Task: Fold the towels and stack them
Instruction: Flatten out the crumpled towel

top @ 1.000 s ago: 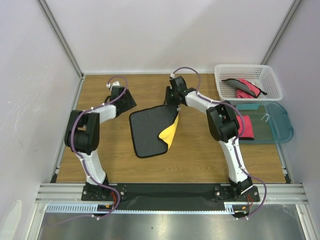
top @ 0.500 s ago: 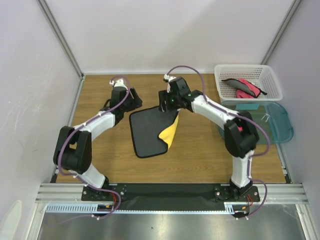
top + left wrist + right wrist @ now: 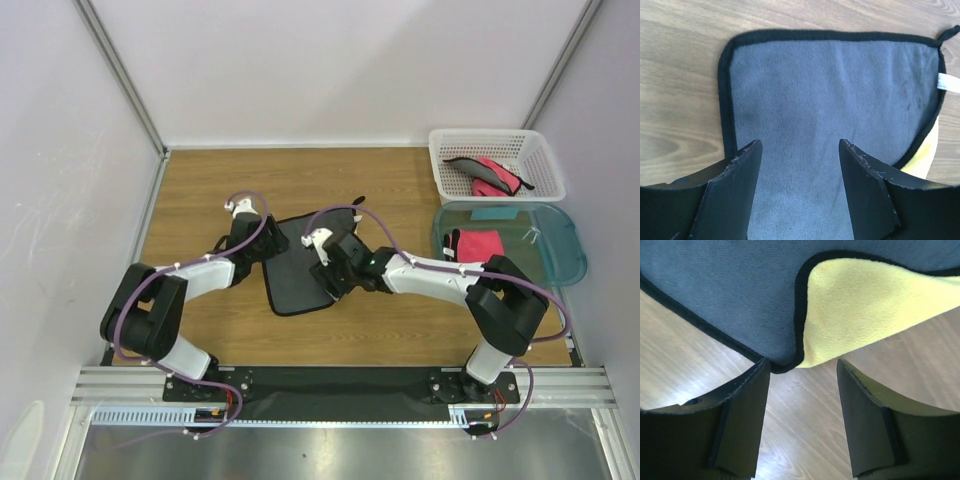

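Observation:
A dark grey towel (image 3: 290, 275) with black edging and a yellow underside lies flat on the wooden table. In the left wrist view the towel (image 3: 830, 95) fills much of the frame, and my left gripper (image 3: 800, 150) is open just above its near side. My left gripper (image 3: 262, 243) sits at the towel's left edge in the top view. My right gripper (image 3: 328, 272) is open over the towel's right side. In the right wrist view my right gripper (image 3: 802, 367) is open and empty at a towel corner (image 3: 785, 360), beside the upturned yellow flap (image 3: 865, 305).
A folded pink towel (image 3: 482, 245) lies in a teal tray (image 3: 560, 250) at the right. A white basket (image 3: 540, 175) behind it holds pink and black towels (image 3: 488, 176). Metal posts and walls bound the table on the left and right.
Both arms have swung from the towel's far edge toward the near side and risen slightly. The yellow flap seen earlier in the top view is now hidden under the right gripper.

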Controlling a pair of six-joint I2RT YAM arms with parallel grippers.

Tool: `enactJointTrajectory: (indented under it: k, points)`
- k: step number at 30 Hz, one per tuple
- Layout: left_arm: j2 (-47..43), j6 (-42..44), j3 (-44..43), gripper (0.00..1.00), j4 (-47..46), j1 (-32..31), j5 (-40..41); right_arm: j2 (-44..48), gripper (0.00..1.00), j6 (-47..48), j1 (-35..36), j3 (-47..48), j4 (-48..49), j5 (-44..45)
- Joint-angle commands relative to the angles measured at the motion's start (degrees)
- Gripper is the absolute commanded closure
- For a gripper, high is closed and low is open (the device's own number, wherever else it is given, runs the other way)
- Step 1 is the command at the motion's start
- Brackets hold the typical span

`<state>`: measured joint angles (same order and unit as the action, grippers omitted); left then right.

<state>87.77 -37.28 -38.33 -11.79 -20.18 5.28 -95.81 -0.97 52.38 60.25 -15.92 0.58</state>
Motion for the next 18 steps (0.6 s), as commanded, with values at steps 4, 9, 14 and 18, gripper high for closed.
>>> enactJointTrajectory:
  k: [4,9,14,18]
  points:
    - [-4.7,-1.9,4.5,0.31,-7.0,-1.1,2.3,-2.4,0.37,6.3,6.9,2.5,6.2,15.7]
    - [-5.9,-1.6,6.2,0.31,-7.8,-1.1,2.7,-8.5,0.38,7.9,10.5,7.3,5.1,24.0]
    - [-6.6,-0.9,6.2,0.31,-7.6,-1.0,3.2,-10.9,0.42,8.6,10.5,8.9,5.2,27.0]
    - [-6.4,-0.9,6.3,0.31,-8.2,-1.0,2.6,-12.5,0.53,9.8,10.5,9.7,5.5,29.8]
